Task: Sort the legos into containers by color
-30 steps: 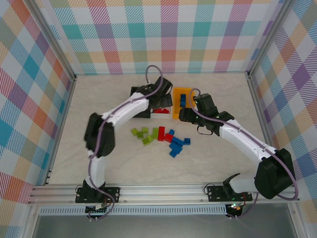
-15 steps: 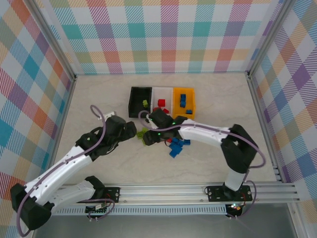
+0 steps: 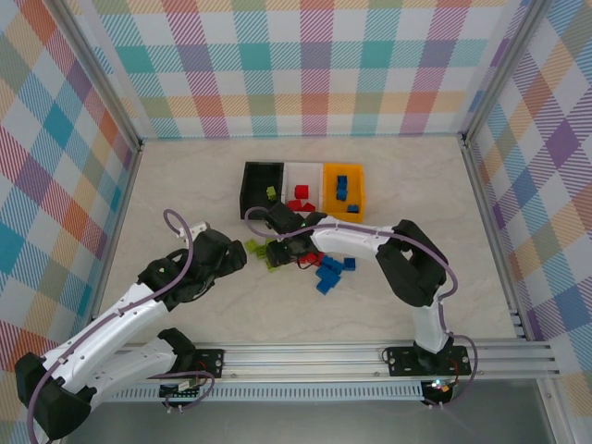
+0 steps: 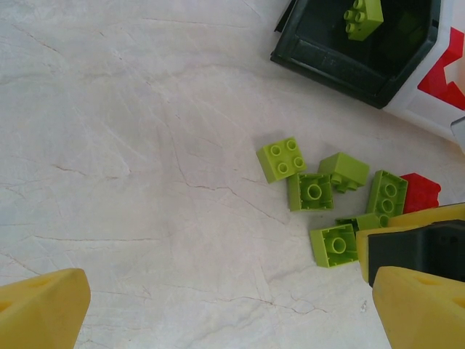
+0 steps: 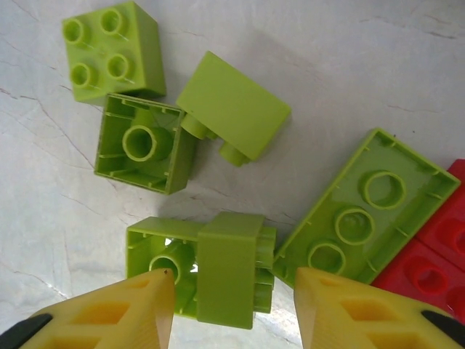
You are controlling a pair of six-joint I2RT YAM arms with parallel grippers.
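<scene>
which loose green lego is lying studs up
The square lime brick farthest from the red bricks: four studs face up. The other green bricks show hollow undersides or lie tipped.

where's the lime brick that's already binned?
In the top view the lime brick sits inside the black bin, leftmost of the three, toward the side nearest the white bin.

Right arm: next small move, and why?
Likely close the right gripper on the green brick lying between its fingertips, then lift. The fingertips straddle it with a gap on one side, and the black bin already holds a lime piece.
</scene>
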